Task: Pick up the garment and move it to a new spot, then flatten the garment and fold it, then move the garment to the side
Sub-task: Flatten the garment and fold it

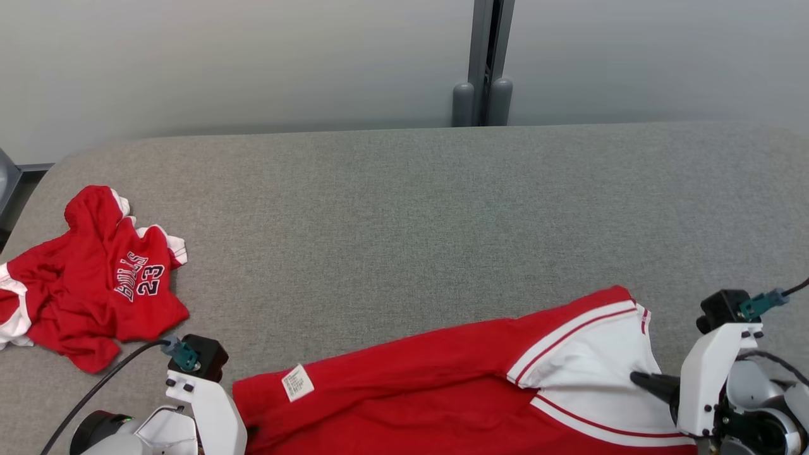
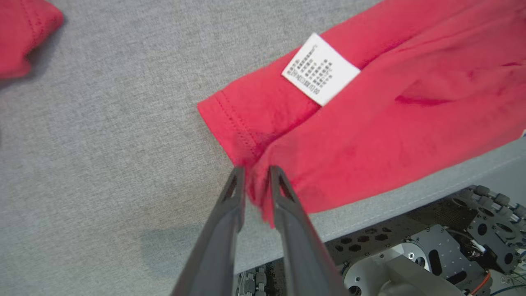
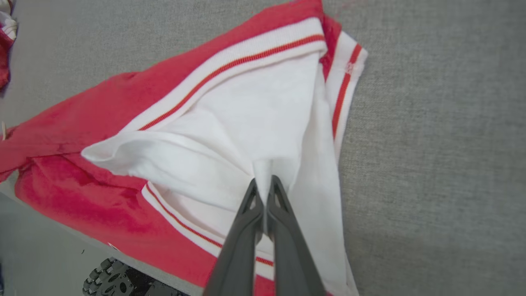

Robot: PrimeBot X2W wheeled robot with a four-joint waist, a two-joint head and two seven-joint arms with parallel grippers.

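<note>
The garment is red with a white, red-striped panel at one end. It lies stretched along the near edge of the grey table, and a white care label faces up. My left gripper is at its red hem corner, its jaws slightly apart and open, with a fold of red cloth loose between them. My right gripper is shut on a pinch of the white panel. In the head view its dark fingers reach in from the right.
A second red jersey printed "BULLS 23" lies crumpled at the table's left end, and its edge shows in the left wrist view. A grey post stands behind the table. The robot's base sits below the front edge.
</note>
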